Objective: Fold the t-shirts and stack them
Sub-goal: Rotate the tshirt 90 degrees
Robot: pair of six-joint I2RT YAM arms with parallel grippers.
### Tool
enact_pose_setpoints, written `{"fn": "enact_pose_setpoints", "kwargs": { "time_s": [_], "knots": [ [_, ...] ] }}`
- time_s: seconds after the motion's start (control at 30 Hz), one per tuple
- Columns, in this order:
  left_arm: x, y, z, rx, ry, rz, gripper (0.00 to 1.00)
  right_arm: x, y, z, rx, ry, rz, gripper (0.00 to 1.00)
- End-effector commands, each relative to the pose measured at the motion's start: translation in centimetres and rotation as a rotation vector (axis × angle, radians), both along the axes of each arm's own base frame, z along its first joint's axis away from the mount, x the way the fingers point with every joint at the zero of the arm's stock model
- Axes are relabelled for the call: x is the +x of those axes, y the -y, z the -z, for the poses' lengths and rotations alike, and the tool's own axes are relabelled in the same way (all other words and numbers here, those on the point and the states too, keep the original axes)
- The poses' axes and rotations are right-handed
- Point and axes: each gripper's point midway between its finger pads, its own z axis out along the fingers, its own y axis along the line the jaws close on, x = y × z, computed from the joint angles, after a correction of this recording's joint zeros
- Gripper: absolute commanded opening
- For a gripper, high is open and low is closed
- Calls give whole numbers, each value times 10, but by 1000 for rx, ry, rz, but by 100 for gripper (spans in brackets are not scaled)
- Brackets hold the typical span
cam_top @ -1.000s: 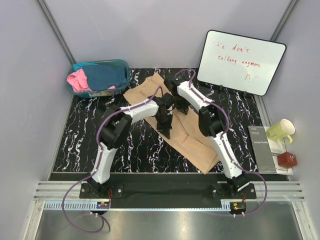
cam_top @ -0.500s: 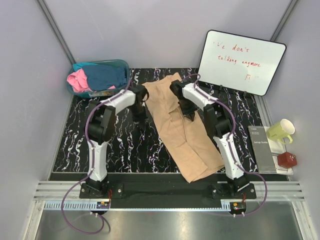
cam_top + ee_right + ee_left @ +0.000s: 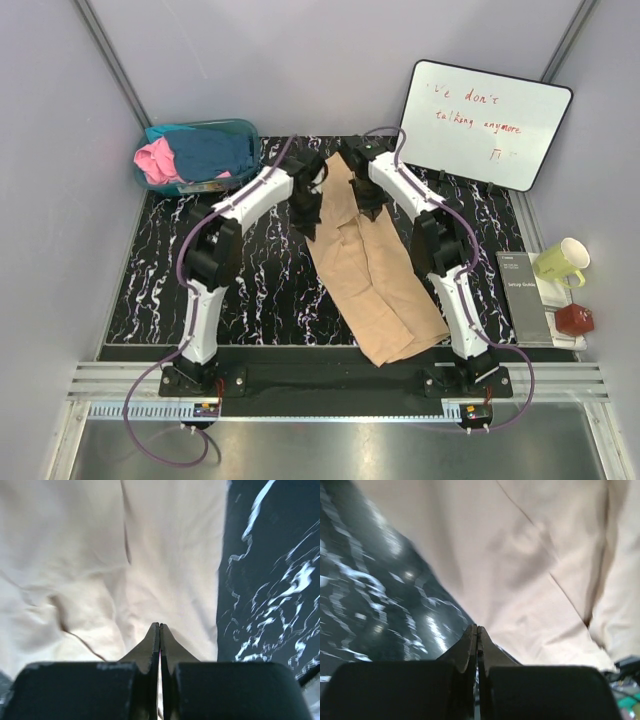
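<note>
Since half a second ago the left claw [image 3: 309, 214] has swung rightward, closing on the right one. The tan t-shirt [image 3: 372, 282] has drawn into a narrower strip between them.

At the upper left of the top view, a see-through teal tub [image 3: 247, 136] sits on the black marbled worktop [image 3: 165, 285]. It holds a pink t-shirt [image 3: 154, 161] and a dark teal t-shirt [image 3: 212, 150].

Right of the tub, the left claw has its fingers pressed together. In its wrist view the tips [image 3: 476, 628] meet at the shirt's edge, clamped on the cloth [image 3: 520, 555].

The tan t-shirt runs from upper centre, where it hangs bunched between the two claws, diagonally down to the lower right. There it lies creased on the worktop.

Just right of its upper end, the right claw [image 3: 371, 207] is likewise closed on the shirt, with cloth [image 3: 75, 555] filling the left of its wrist view.

Farther right, a whiteboard [image 3: 485, 122] leans at the upper right. Below it are a yellow-green mug [image 3: 561, 262], a booklet [image 3: 526, 296] and a small red object [image 3: 575, 320].
</note>
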Motion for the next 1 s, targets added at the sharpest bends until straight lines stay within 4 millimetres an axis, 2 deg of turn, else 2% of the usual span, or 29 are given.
{"fn": "enact_pose_setpoints", "kwargs": {
  "time_s": [0.0, 0.1, 0.17, 0.23, 0.27, 0.33, 0.37, 0.53, 0.67, 0.7, 0.73, 0.77, 0.8, 0.83, 0.87, 0.9, 0.93, 0.97],
  "knots": [
    [-43, 42, -24, -101, -7, 86, 0, 37, 6, -41, 85, 130, 64, 0],
    [-68, 66, -8, -143, -83, 90, 0, 50, 11, -34, 88, 137, 92, 0],
    [-78, 73, 6, -146, -136, 68, 0, 56, 15, -40, 95, 161, 115, 0],
    [-83, 70, 20, -126, -166, 50, 0, 61, 21, -48, 101, 182, 134, 0],
    [-84, 68, 28, -110, -183, 38, 0, 64, 25, -60, 106, 212, 145, 0],
    [-84, 62, 38, -76, -189, 32, 0, 69, 34, -72, 106, 245, 160, 0],
    [-82, 56, 45, -60, -201, 18, 0, 72, 37, -84, 117, 272, 166, 0],
    [-70, 26, 65, 12, -235, -50, 0, 73, 57, -110, 142, 314, 199, 0],
    [-41, -12, 72, 66, -229, -119, 0, 68, 72, -125, 156, 329, 219, 0],
    [-30, -15, 69, 68, -207, -128, 0, 67, 73, -127, 155, 330, 219, 0],
    [-19, -28, 72, 87, -201, -148, 0, 65, 75, -130, 156, 332, 222, 0],
    [-15, -36, 71, 104, -207, -156, 0, 64, 76, -131, 157, 335, 225, 0],
    [-1, -38, 65, 100, -177, -164, 0, 63, 77, -132, 158, 333, 223, 0],
    [8, -49, 73, 134, -176, -163, 0, 61, 76, -132, 165, 327, 220, 0],
    [11, -57, 71, 163, -185, -164, 0, 60, 75, -132, 169, 324, 220, 0],
    [31, -55, 60, 158, -130, -165, 0, 59, 75, -131, 172, 319, 218, 0],
    [39, -60, 67, 171, -133, -146, 0, 56, 73, -129, 178, 310, 214, 0],
    [56, -54, 53, 141, -84, -136, 0, 56, 73, -127, 177, 304, 215, 0]
  ]
}}
